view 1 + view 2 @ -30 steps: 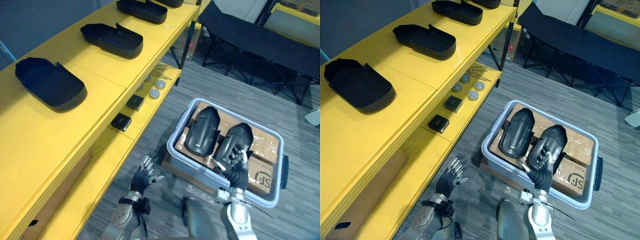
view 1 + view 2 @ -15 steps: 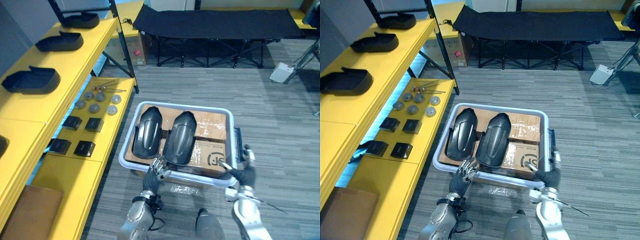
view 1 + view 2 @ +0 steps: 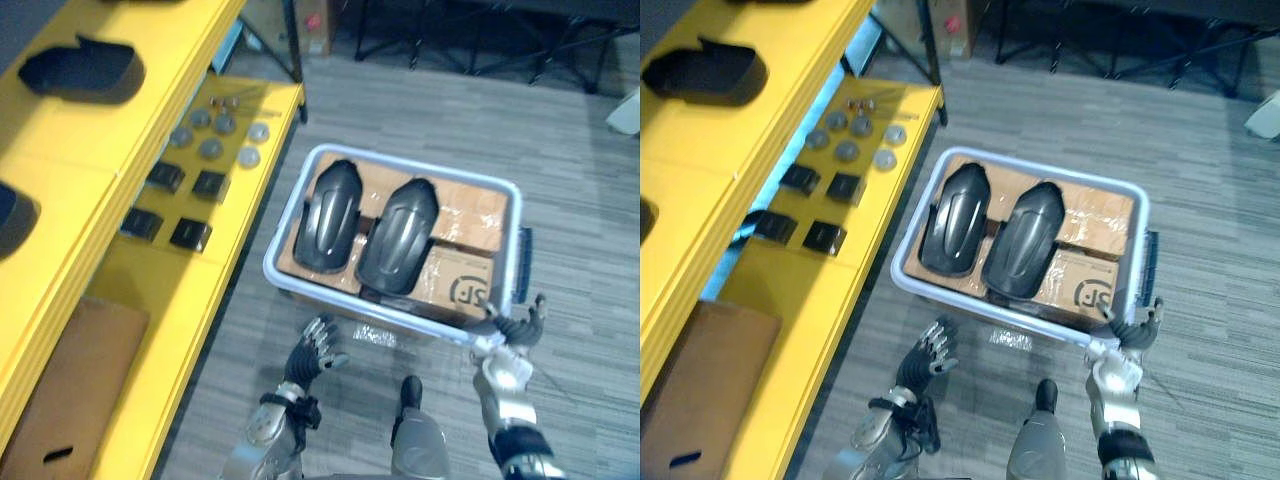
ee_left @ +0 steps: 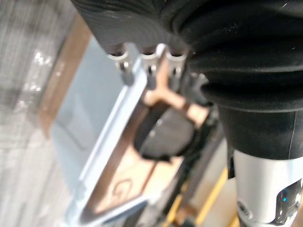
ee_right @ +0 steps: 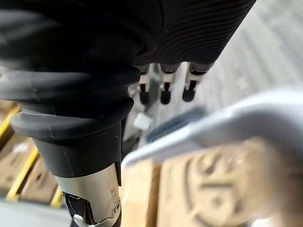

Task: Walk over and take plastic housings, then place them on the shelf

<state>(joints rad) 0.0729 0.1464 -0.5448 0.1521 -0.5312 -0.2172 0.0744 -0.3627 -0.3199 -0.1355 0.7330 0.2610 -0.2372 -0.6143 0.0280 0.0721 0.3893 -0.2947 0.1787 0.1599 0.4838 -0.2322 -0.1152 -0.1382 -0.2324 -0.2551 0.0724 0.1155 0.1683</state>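
Two dark plastic housings [image 3: 330, 215] [image 3: 398, 235] lie side by side, hollow side down, on cardboard boxes [image 3: 465, 285] inside a pale blue crate [image 3: 288, 288] on the floor. My left hand [image 3: 308, 355] hangs open just short of the crate's near edge and holds nothing. At the crate's near right corner, my right hand [image 3: 515, 335] is open too, fingers straight and close to the rim [image 5: 227, 120]. More dark housings [image 3: 85, 70] [image 3: 15, 215] rest on the top of the yellow shelf [image 3: 60, 150] at the left.
The shelf's lower level carries small black boxes [image 3: 190, 232], round metal discs [image 3: 212, 148] and a brown cardboard sheet [image 3: 70, 390]. A black cot's legs [image 3: 450, 50] stand beyond the crate. Grey floor lies to the crate's right.
The whole view has shifted as the camera moved, and the crate now sits slightly higher in it. Both hands stay low and empty at the crate's near edge.
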